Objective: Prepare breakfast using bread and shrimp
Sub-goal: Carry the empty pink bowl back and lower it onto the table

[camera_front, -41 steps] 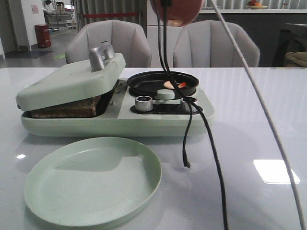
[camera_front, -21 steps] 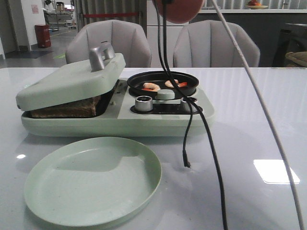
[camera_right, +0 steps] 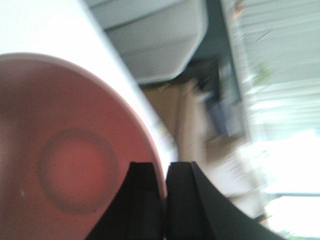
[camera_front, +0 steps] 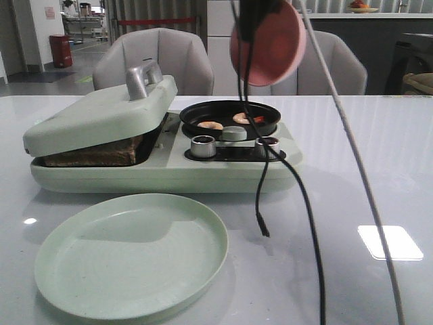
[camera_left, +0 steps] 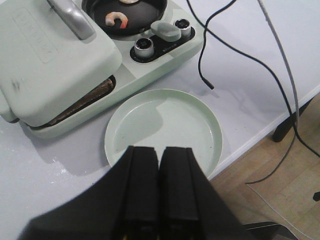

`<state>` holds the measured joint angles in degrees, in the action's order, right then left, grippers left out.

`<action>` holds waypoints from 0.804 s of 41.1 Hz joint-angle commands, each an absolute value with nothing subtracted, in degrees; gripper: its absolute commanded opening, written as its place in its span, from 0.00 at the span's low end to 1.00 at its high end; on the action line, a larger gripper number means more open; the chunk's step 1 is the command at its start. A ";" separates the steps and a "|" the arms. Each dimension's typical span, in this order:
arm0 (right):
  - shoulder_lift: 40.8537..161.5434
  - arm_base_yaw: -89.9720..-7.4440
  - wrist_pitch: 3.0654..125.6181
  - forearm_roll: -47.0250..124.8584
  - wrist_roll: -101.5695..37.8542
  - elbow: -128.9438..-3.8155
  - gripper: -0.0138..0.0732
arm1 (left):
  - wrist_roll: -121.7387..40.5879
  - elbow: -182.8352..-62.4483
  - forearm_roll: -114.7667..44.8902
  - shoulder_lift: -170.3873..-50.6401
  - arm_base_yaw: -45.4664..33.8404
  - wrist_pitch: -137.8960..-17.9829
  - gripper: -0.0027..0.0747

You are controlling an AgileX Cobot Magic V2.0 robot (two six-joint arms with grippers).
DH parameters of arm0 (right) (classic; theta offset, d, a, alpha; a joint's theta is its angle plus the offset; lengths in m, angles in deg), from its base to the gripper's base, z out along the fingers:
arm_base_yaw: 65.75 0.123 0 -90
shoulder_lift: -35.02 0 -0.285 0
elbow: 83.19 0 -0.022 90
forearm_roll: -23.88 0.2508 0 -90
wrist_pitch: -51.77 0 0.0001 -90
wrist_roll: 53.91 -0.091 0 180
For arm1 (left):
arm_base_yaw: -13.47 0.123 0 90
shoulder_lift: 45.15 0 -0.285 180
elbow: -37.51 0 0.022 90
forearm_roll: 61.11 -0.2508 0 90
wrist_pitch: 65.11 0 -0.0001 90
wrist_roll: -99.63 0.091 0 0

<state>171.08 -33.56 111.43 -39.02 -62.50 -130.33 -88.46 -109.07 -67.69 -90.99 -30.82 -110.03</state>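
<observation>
Two shrimp [camera_front: 210,125] [camera_front: 241,118] lie in the black pan [camera_front: 270,112] on the right side of the green breakfast maker; in the left wrist view one shrimp [camera_left: 118,19] shows whole. Bread [camera_front: 95,152] sits under the half-lowered lid [camera_front: 101,112], only its brown edge [camera_left: 82,102] showing. My right gripper [camera_right: 165,165] is shut on the rim of a pink bowl [camera_front: 270,44] [camera_right: 75,150], held tilted in the air above the pan; the bowl looks empty. My left gripper [camera_left: 159,152] is shut on nothing, above the near edge of the green plate [camera_left: 165,125].
The empty green plate [camera_front: 132,254] lies in front of the breakfast maker [camera_front: 169,172]. Two knobs [camera_front: 202,145] [camera_front: 266,145] face forward. Black and grey cables [camera_front: 308,223] hang over the table's right half. Chairs [camera_front: 152,61] stand behind it. The table edge [camera_left: 260,132] is near the plate.
A second shrimp has come to lie in the pan. The pink bowl has come lower and to the right, turning its inside toward the front camera.
</observation>
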 commanded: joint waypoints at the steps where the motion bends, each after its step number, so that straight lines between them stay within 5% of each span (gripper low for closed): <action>1: 163.30 -38.77 114.22 -27.71 -61.49 -132.19 0.19 | -88.96 -110.50 -68.02 -90.93 -31.29 -105.61 0.17; 17: 153.83 -56.62 116.73 6.84 -56.02 -122.18 0.19 | -88.96 -110.50 -68.02 -90.93 -31.29 -105.61 0.17; 33: 141.91 -66.00 100.78 25.06 -48.26 -93.85 0.19 | -88.96 -110.50 -68.02 -90.93 -31.29 -105.61 0.17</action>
<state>146.43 -64.55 107.19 21.88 -50.24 -97.44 -88.46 -109.07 -67.69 -90.99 -30.82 -110.03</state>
